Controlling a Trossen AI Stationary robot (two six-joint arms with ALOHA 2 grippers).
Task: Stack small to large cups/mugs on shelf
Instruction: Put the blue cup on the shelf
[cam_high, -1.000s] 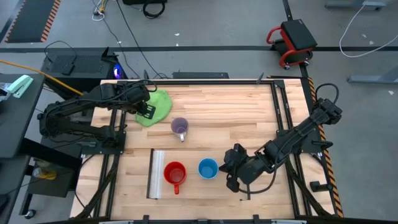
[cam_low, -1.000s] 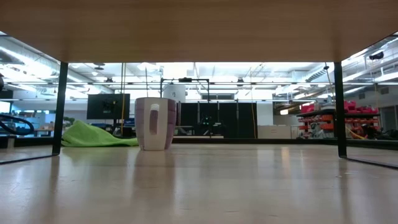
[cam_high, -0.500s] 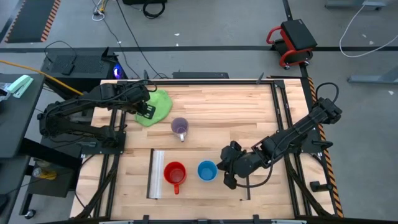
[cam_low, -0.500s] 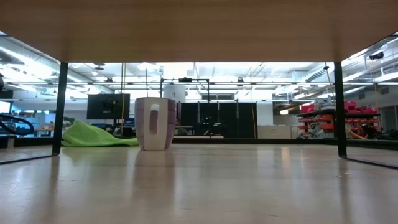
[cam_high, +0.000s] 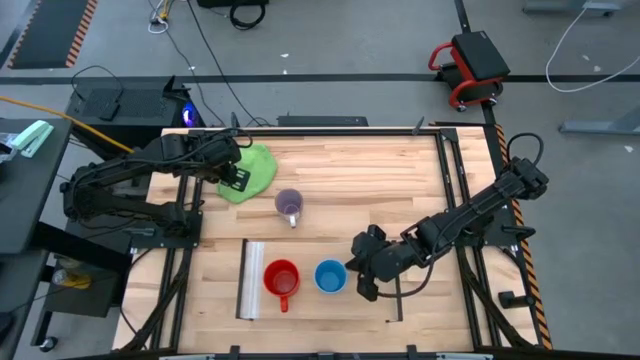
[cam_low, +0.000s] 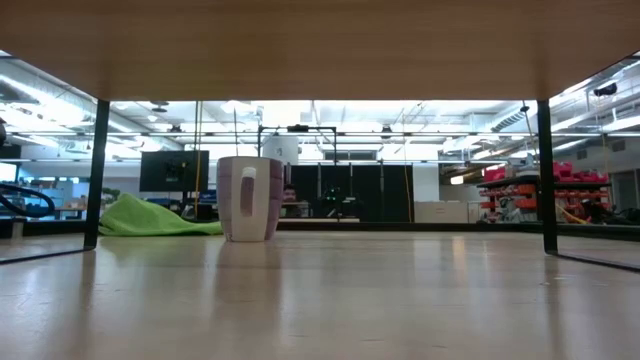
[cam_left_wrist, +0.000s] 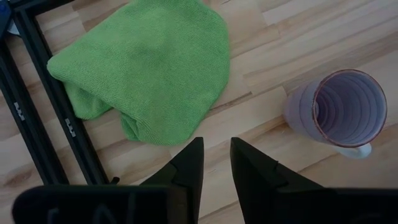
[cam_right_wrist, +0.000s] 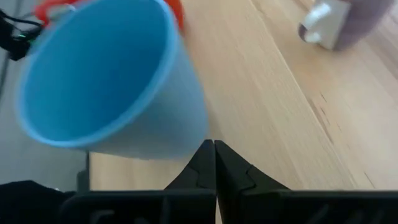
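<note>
The blue mug (cam_high: 331, 276) and the red mug (cam_high: 282, 277) stand side by side, upright on their bases, on the light-wood shelf (cam_high: 320, 305). The purple mug (cam_high: 289, 204) stands upright on the tabletop farther back, also in the low view (cam_low: 250, 198). My right gripper (cam_high: 358, 277) is shut and sits low at the blue mug's right side (cam_right_wrist: 112, 81). My left gripper (cam_left_wrist: 216, 163) hovers, slightly open, near the green cloth (cam_left_wrist: 149, 68), left of the purple mug (cam_left_wrist: 345, 106). My right gripper has its shut fingertips (cam_right_wrist: 205, 152) against the blue mug's outer side wall, low down near its base (cam_right_wrist: 180, 134). It comes at a slant from the table's right side. The mug stands upright on the shelf.
The shelf has a clear strip (cam_high: 253, 278) at its left end and a dark bar (cam_high: 399, 300) at its right. The green cloth (cam_high: 248, 172) lies at the far left of the table. Bare wood (cam_high: 370, 190) spreads across the table's far right.
My right gripper has moved toward the table's left edge, staying low. The blue mug has slid a little left along the shelf, closer to the red mug, still upright.
</note>
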